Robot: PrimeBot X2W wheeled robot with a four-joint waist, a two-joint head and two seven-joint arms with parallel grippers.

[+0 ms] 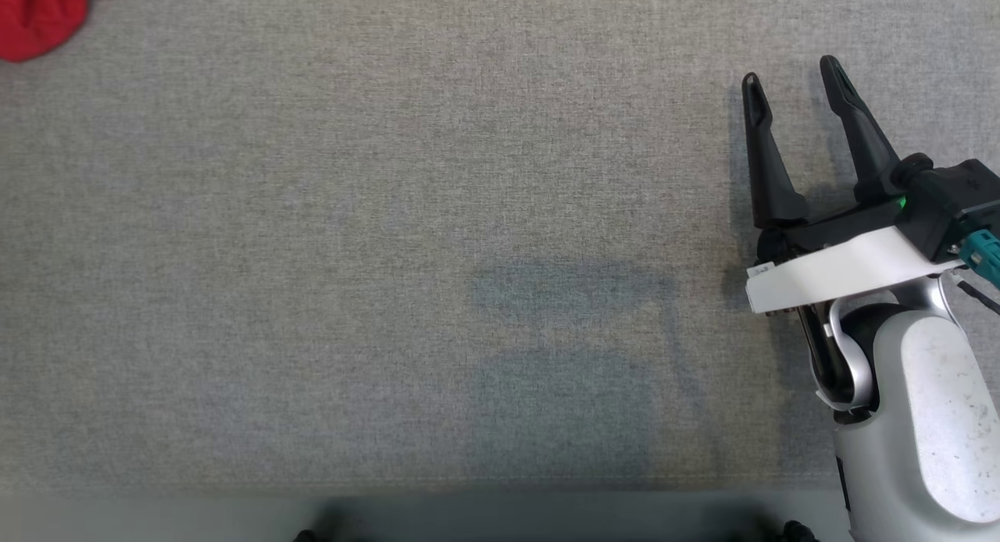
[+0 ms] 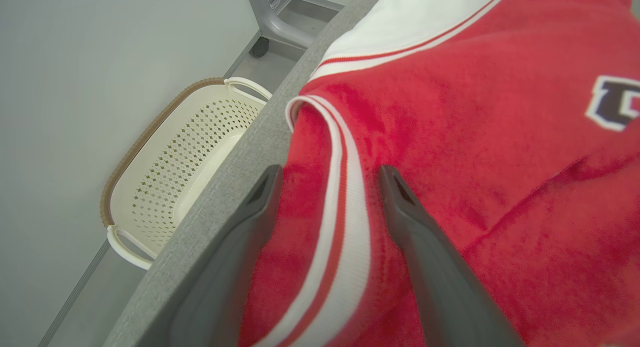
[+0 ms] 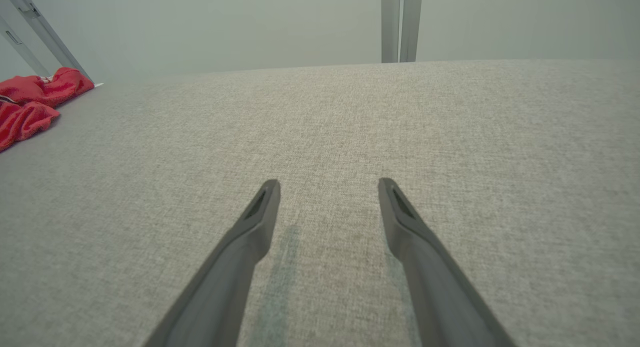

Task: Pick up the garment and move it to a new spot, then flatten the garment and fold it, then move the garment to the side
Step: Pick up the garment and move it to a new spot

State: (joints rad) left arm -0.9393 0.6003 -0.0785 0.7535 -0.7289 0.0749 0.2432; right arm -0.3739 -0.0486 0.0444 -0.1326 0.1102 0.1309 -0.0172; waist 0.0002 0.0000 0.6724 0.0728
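**Left wrist view: grip the striped hem deep**

Garment [image 2: 450, 162] lies at the counter's [image 2: 270, 132] left edge, a basket [image 2: 170, 172] below. Left jaws stand wide astride its hem [image 2: 345, 197]; close deep on it, then lift inward. Right jaws wide, well apart.

dark letter patch [image 2: 614, 103] on red garment [image 2: 475, 177], cropped, unreadable

A grey, felt-like tabletop [image 1: 375, 214] is stretching across the head view, with most of its surface lying bare. A red garment [image 1: 35, 15] is lying crumpled on it at about ten o'clock, in the far corner, well apart from the middle. In the left wrist view the garment, red fleece with a white panel and white-and-red striped trim, is resting just beside the tabletop's edge.
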